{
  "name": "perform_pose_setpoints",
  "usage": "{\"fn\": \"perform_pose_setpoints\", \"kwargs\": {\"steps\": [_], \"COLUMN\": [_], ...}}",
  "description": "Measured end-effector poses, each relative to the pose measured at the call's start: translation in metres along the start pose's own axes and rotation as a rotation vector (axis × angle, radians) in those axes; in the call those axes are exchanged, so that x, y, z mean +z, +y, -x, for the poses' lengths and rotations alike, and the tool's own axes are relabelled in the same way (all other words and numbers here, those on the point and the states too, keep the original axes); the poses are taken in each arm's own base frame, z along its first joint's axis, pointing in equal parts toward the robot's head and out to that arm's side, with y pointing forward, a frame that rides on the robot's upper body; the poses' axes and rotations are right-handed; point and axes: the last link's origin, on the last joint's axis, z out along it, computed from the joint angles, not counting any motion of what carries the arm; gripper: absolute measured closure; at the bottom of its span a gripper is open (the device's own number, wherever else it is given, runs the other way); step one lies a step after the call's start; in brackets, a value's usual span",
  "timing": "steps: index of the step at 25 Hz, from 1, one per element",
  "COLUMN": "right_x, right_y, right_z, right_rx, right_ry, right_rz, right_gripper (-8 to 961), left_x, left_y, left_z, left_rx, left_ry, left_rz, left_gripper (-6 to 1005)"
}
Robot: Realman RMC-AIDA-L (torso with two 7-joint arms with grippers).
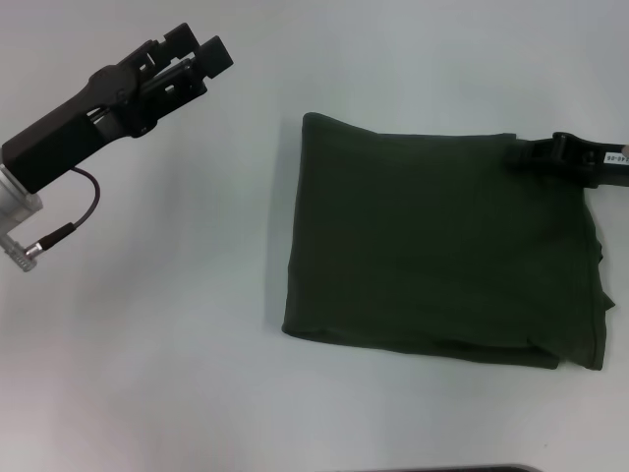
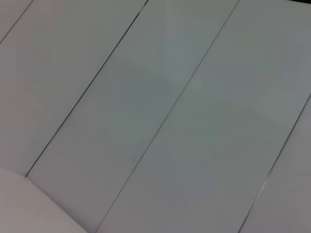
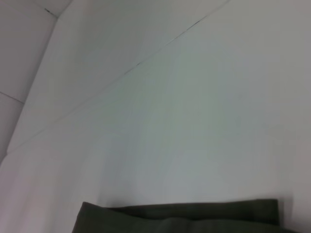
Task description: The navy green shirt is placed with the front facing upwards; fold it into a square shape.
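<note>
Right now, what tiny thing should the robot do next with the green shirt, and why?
Probably draw the right gripper away from the far right corner. The navy green shirt already lies folded in a rough square on the white table, and the left gripper hangs off to the left, away from it.

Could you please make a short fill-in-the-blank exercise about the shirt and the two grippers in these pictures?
1. The shirt lies on the white table already ____ into a rough rectangle.
2. In the head view the ____ gripper is at the shirt's far right corner.
3. The left gripper is held off to the ____ of the shirt, not touching it.
4. The colour of the shirt is dark ____.

Missing words: folded; right; left; green
</note>
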Motion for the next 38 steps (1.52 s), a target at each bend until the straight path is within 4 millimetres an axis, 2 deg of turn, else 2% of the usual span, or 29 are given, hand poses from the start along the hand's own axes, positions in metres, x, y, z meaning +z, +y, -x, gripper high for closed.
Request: {"fn": "perform_pose_setpoints", "kwargs": {"steps": [5,14,23,26,32,38], "right_x": [0.004,-0.001,-0.016,-0.022,-0.026,-0.026], "right_y": [0.005,0.028,0.042,0.046,0.048,0.048], "right_z": [0.004,0.015,0.028,0.031,0.035,0.036], "right_rx": [-0.035,-0.117,-0.203,-0.236,-0.249,-0.238], "right_ry": [-0.012,-0.110,-0.168,-0.178,-0.175,-0.176], "right_rz": [0.007,0.174,0.283,0.318,0.323,0.322], "right_gripper": [844,876,846,636,385,262], "left_x": [0.001,-0.004,-0.030,-0.036,-0.039,-0.027], "left_y": [0.000,-0.003,0.006,0.011,0.016,0.010], "left_z": [0.000,-0.002,0.006,0.008,0.020,0.035], "left_rx": [0.001,-0.006,-0.097,-0.124,-0.170,-0.171], "left_ry": [-0.001,-0.025,-0.162,-0.240,-0.398,-0.517], "left_rz": [-0.002,-0.011,0.011,0.042,0.070,0.037], "left_gripper": [80,79,80,79,79,79]}}
